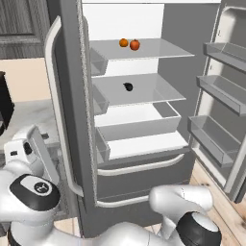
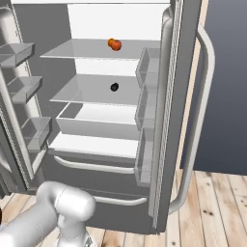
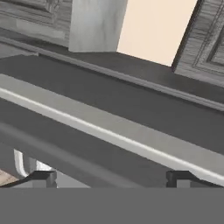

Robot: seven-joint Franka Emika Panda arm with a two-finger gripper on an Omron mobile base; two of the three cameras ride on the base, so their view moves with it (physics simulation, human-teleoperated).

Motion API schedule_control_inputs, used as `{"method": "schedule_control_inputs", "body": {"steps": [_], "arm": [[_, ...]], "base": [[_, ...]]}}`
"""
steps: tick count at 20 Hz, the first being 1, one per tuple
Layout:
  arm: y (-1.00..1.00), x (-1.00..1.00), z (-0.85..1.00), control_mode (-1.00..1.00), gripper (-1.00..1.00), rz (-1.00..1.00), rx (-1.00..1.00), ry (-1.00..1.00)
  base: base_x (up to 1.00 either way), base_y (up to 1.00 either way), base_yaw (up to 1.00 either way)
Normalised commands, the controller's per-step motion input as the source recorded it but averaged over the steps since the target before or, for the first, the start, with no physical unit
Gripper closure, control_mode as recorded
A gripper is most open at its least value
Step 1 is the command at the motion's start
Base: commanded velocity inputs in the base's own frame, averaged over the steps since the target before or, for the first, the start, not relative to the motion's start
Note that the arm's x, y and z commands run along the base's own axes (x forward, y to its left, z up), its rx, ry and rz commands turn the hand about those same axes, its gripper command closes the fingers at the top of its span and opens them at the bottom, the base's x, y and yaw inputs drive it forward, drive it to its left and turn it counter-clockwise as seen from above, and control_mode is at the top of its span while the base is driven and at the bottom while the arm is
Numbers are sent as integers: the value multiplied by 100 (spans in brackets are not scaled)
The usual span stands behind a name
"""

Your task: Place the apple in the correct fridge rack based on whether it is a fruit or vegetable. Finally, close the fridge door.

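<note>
Nearest you, the white arm folds low across the bottom of both base views, in front of the open grey double-door fridge point(image 1: 144, 192). Through the hand view you see the two-finger gripper point(image 3: 111, 177) with its small dark fingertips point(image 3: 43, 177) set wide apart, jaws open and nothing between them, facing a dark grey surface crossed by a pale grey bar point(image 3: 109, 131).

Beyond the arm, you look at the fridge's lower front with its two curved pale handles point(image 1: 139, 167), then a white drawer tray point(image 1: 139, 126) above them. Both doors stand swung outward: one with a long pale grey handle point(image 1: 57, 105), the other lined with narrow translucent bins point(image 1: 218, 89).

Further in, the middle grey translucent shelf point(image 1: 153, 91) carries a small dark object point(image 1: 128, 87), too small for you to identify.

Farthest back and highest, the topmost flat pale grey translucent fridge rack point(image 1: 163, 48) holds the small round red apple point(image 1: 135, 45), resting on the rack just beside a paler orange round fruit point(image 1: 123, 43). In the right base view the two overlap, so you cannot tell whether they touch. The gripper is well apart from both
</note>
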Motion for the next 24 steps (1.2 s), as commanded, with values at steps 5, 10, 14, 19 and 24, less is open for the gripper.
{"method": "schedule_control_inputs", "body": {"steps": [5, 10, 14, 19, 24], "arm": [[56, 57, -27, -100, -100, -8, -18, 0], [36, 60, -36, -100, -100, -12, -14, 0], [5, 64, -37, -100, -100, -15, -6, 0], [-16, 52, -30, -100, -100, -14, 0, 0], [-32, 50, -17, -100, -100, -14, 0, -2]], "base": [[0, 0, 0], [0, 0, 0], [0, 0, 0], [0, 0, 0], [0, 0, 0]]}}
